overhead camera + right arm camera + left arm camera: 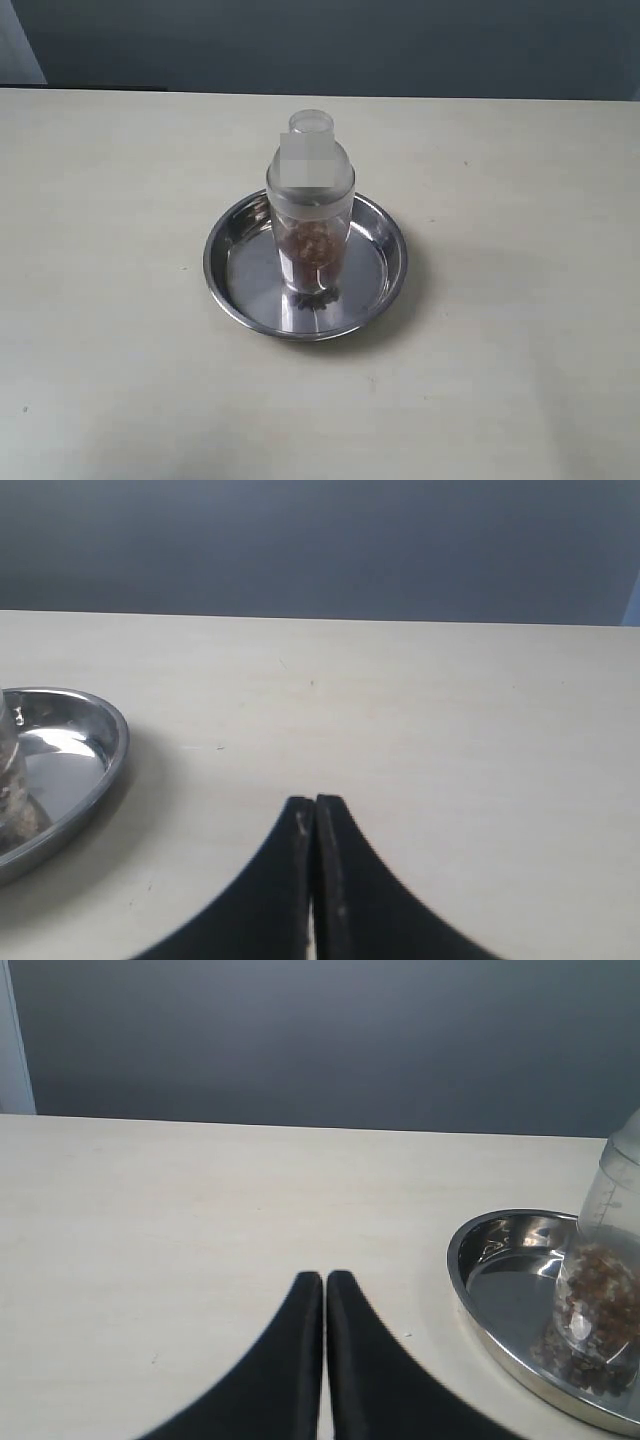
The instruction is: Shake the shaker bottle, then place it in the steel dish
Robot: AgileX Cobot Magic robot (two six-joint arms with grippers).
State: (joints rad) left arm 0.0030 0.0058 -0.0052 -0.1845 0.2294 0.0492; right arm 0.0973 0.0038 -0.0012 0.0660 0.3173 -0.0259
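Shaker bottle (310,215) upright in steel dish (245,285), left gripper (324,1276) and right gripper (314,800) pressed together, both apart from it

I see the bottle (310,205) standing upright in the dish (385,275), near its middle. It's clear frosted plastic, domed top, round cap on, brown grainy bits inside. The dish is round, shallow, shiny steel.

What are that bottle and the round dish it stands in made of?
The shaker bottle looks like plastic: a clear lower body showing brownish bits inside, a frosted, milky domed top and cap. It could be glass, but the dull sheen suggests plastic. The steel dish looks like polished stainless steel: silvery, mirror-like, reflecting the bottle.
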